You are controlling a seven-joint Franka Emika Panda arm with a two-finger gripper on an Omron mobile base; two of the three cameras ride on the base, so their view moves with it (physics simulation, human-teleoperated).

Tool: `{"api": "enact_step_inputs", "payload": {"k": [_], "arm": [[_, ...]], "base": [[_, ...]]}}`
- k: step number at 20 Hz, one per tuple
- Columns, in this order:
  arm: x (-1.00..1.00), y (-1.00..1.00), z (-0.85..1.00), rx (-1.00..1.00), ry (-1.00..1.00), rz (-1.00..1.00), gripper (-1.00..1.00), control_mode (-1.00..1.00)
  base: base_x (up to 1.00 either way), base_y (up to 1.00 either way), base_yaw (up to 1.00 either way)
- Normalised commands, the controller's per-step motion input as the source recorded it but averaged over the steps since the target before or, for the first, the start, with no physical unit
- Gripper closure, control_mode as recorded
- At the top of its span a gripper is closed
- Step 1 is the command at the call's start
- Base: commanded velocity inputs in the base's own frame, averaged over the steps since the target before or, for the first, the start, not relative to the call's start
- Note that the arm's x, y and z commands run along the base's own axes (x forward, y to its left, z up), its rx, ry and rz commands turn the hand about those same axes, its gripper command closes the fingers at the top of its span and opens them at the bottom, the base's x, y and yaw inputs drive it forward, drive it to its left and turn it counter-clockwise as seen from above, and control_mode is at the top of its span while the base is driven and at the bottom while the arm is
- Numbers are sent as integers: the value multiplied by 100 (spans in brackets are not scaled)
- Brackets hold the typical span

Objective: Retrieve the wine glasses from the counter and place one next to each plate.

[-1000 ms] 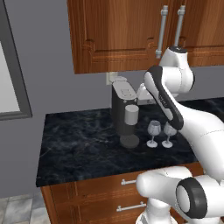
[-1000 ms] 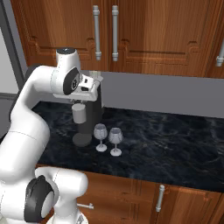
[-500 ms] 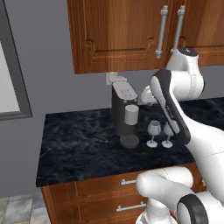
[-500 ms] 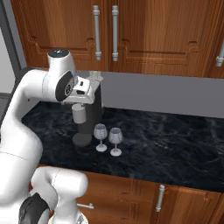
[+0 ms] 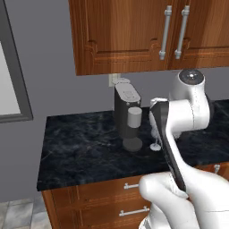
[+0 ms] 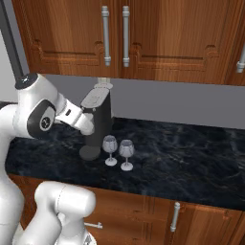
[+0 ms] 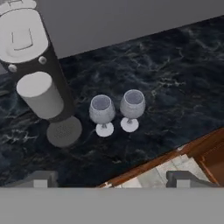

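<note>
Two clear stemmed wine glasses (image 7: 102,114) (image 7: 131,109) stand upright side by side on the black marble counter (image 7: 175,74), just right of the coffee machine. From the right base they show as one glass (image 6: 110,148) and its neighbour (image 6: 126,153). In the left base view the arm hides them, apart from one round foot (image 5: 155,147). My gripper (image 7: 112,179) hovers well above them and looks down, its fingertips (image 7: 41,178) wide apart, open and holding nothing. The plates are out of view.
A dark coffee machine (image 6: 98,122) with a grey cylindrical cup (image 7: 39,94) stands close to the left glass. Wooden wall cabinets (image 6: 119,38) hang above the counter. Drawers (image 5: 98,201) sit below the counter's front edge (image 7: 144,168).
The arm's elbow has swung outward and dropped lower. Both glasses and the coffee machine stand where they were.
</note>
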Motion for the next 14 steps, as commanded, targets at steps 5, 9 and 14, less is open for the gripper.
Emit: {"api": "enact_step_inputs", "payload": {"k": [5,9,14], "arm": [[-31,-5,8,12,-12,-69,-100,-100],[-31,-29,20,34,-16,-49,-100,-100],[-24,-36,7,50,-26,-28,-100,-100]], "base": [[0,0,0],[0,0,0],[0,0,0]]}}
